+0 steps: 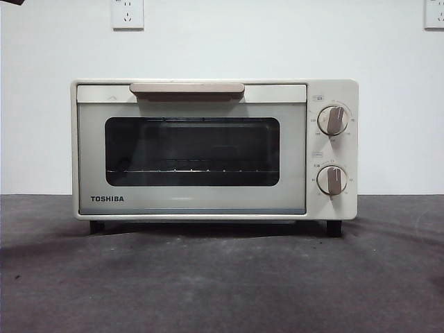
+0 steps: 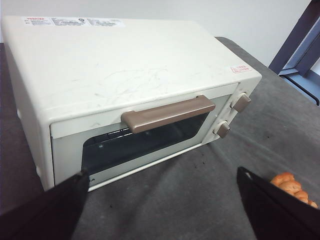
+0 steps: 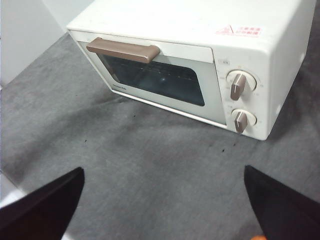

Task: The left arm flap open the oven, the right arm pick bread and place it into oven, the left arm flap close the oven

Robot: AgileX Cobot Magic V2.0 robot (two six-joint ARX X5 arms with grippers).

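1. The TOSHIBA toaster oven (image 1: 214,149) stands on the dark grey tabletop (image 1: 222,277), its door shut and flush with the body, the beige bar handle (image 1: 186,89) running along the door's top edge.
2. The left end effector (image 2: 165,210) hangs above and in front of the oven, well apart from the handle. Its two black jaws are spread wide and released, with nothing between them.
3. The bread (image 2: 292,186), a lumpy golden-orange loaf, lies on the tabletop just beside the left end effector's jaw on the knob side of the oven. That jaw partly hides it. It is outside the oven, off from the corner where the knobs sit.
4. The right end effector (image 3: 162,205) also hangs over the tabletop in front of the oven, well clear of the door. Its jaws are wide apart and grip nothing. A small orange speck shows at the picture's edge by one jaw; I cannot tell what it is.
5. In the front view neither end effector reaches the oven; only a black tip (image 1: 10,2) shows at a top corner.
6. Count: one oven, one handle, two round knobs (image 1: 333,120) one above the other, one wire rack (image 1: 191,168) behind the dark glass window, one loaf, two wall sockets (image 1: 127,13) on the white wall behind.
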